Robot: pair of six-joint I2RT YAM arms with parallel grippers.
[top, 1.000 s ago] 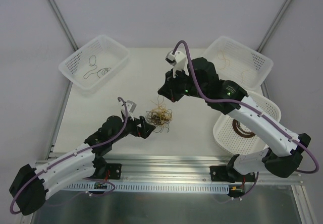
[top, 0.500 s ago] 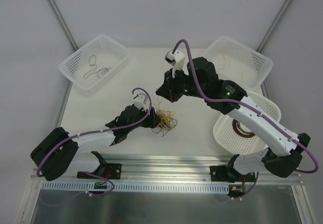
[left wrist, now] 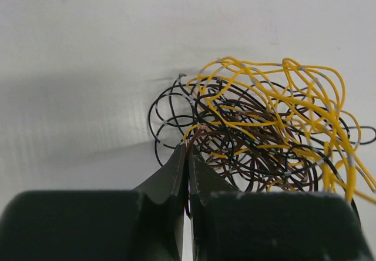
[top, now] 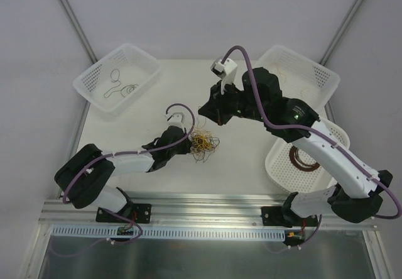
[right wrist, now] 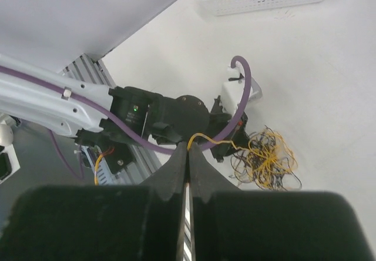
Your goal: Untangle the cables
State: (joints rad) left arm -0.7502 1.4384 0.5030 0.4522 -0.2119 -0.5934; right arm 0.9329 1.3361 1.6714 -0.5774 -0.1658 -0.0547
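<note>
Closing within the last second, the left gripper (left wrist: 188, 154) now pinches a brown strand (left wrist: 197, 133) at the fringe of the cables (left wrist: 264, 126), a springy tangle of thin, glossy yellow, brown and black loops mid-worktop (top: 125, 122). The right gripper (right wrist: 187, 153), also shut, holds one yellow strand (right wrist: 205, 136) lifted above, so pulling apart looks possible.
</note>
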